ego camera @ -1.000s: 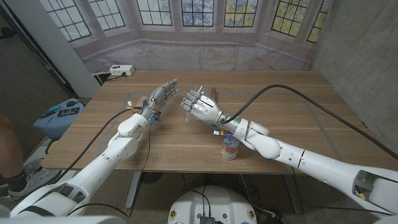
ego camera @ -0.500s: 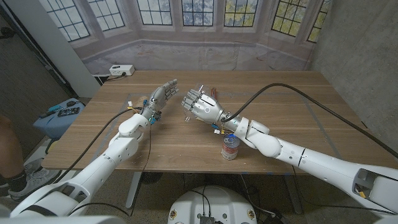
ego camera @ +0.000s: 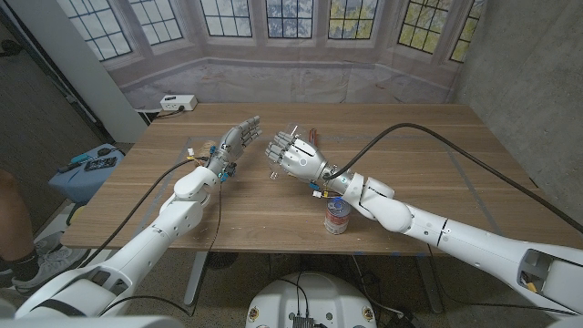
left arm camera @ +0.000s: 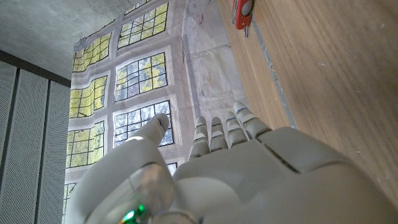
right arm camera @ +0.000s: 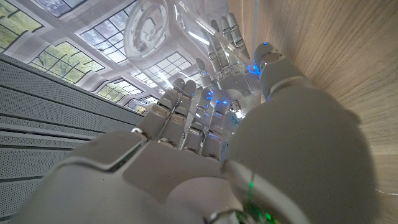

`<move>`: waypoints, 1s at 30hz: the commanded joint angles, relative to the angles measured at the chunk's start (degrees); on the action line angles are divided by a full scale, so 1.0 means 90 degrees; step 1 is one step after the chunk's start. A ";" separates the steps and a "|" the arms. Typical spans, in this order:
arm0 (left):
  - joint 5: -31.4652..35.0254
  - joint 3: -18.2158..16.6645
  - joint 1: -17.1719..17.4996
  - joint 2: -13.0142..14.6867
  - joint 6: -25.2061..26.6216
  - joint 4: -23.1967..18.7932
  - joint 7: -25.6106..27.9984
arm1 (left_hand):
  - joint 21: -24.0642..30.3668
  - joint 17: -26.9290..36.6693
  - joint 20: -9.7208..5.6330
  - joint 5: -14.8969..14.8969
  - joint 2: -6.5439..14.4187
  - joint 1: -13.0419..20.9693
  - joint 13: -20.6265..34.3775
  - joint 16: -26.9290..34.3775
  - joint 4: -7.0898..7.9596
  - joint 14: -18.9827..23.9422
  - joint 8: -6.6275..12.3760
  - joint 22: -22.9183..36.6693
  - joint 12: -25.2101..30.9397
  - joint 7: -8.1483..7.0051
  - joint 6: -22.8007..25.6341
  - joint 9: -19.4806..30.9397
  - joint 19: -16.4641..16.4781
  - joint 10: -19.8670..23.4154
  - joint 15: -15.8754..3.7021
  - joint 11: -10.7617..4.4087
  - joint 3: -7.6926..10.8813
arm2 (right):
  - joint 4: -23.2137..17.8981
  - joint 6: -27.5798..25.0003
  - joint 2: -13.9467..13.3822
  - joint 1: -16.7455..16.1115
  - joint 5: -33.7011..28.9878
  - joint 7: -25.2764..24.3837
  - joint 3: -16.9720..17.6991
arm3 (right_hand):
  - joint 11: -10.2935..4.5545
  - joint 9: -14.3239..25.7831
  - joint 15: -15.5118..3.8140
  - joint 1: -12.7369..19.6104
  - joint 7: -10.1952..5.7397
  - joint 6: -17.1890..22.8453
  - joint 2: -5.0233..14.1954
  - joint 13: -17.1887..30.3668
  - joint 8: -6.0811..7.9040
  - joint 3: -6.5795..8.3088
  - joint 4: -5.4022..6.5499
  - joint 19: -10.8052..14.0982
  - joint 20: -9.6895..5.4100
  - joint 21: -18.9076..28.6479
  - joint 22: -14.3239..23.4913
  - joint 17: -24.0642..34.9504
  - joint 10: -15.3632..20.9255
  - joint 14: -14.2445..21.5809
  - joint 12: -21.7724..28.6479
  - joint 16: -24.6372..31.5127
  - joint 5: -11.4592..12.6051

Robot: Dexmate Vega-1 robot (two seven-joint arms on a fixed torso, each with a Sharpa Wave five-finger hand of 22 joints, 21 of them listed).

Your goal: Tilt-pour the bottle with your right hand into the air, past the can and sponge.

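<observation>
My right hand (ego camera: 293,157) is raised over the middle of the table, its fingers curled around a clear plastic bottle (ego camera: 290,138) that is hard to make out against the hand. In the right wrist view the bottle (right arm camera: 153,28) shows as a round transparent shape past my fingers (right arm camera: 186,118). My left hand (ego camera: 237,139) stands close beside it with its fingers straight and apart, holding nothing. That same left hand (right arm camera: 233,46) appears in the right wrist view. A small can (ego camera: 338,217) with a red and white label stands near the table's front edge, under my right forearm.
A white power strip (ego camera: 178,103) lies at the table's far left corner. A blue case (ego camera: 88,169) sits on the floor left of the wooden table (ego camera: 437,155). A person's leg (ego camera: 11,219) is at the left edge. A red object (left arm camera: 242,12) lies near the table's edge.
</observation>
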 commanded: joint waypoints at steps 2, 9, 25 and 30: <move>-0.0052 -0.0019 0.0073 0.0019 -0.0049 -0.0037 -0.0071 | -0.0023 0.0014 -0.0014 0.0032 -0.0010 0.0075 0.0024 -0.0012 -0.0006 0.0029 0.0005 0.0011 0.0000 0.0007 0.0057 0.0018 0.0061 0.0036 0.0005 0.0023 0.0017 | -0.0414 -0.0031 -0.0048 -0.0297 0.0289 0.0291 0.0201 | -0.0062 0.0020 -0.0902 0.0005 0.0030 0.0054 0.0071 0.0019 0.0060 0.0190 0.0151 0.0038 -0.0195 0.0027 0.0027 0.0026 0.0124 0.0037 0.0036 -0.0007 0.0023; -0.0051 -0.0012 0.0103 0.0032 -0.0051 -0.0076 -0.0087 | -0.0028 0.0013 -0.0009 0.0032 -0.0011 0.0078 0.0024 -0.0011 -0.0006 0.0030 0.0006 0.0012 -0.0003 0.0008 0.0061 0.0019 0.0064 0.0030 0.0000 0.0020 0.0018 | -0.0724 -0.0023 -0.0069 -0.0575 0.0568 0.0429 0.0371 | -0.0089 0.0016 -0.0934 -0.0030 0.0022 0.0054 0.0077 0.0022 0.0064 0.0187 0.0167 0.0046 -0.0208 0.0029 0.0028 0.0041 0.0140 0.0045 0.0046 -0.0004 0.0024; 0.0140 0.0014 0.0206 0.0125 -0.0205 -0.0255 0.0016 | -0.0053 0.0017 -0.0018 0.0030 -0.0006 0.0076 0.0024 -0.0026 0.0004 -0.0029 -0.0005 0.0012 -0.0026 -0.0020 0.0031 0.0018 0.0043 -0.0030 -0.0010 0.0031 0.0005 | -0.1062 0.0249 0.0162 -0.1112 0.1924 0.0551 0.0806 | -0.0116 -0.0019 -0.0952 -0.0162 -0.0012 0.0037 0.0087 0.0024 0.0049 0.0163 0.0212 0.0053 -0.0222 0.0032 0.0032 0.0081 0.0133 0.0030 0.0049 -0.0013 0.0019; 0.0186 0.0021 0.0260 0.0176 -0.0200 -0.0330 0.0066 | -0.0057 0.0017 -0.0015 0.0029 -0.0005 0.0078 0.0024 -0.0024 0.0004 -0.0032 -0.0007 0.0013 -0.0028 -0.0017 0.0024 0.0018 0.0043 -0.0037 -0.0015 0.0030 0.0001 | -0.1025 0.0372 0.0290 -0.1186 0.2343 0.0473 0.0877 | -0.0112 -0.0030 -0.0954 -0.0168 -0.0006 0.0043 0.0092 0.0028 0.0048 0.0169 0.0207 0.0052 -0.0223 0.0032 0.0033 0.0089 0.0137 0.0037 0.0054 -0.0013 0.0021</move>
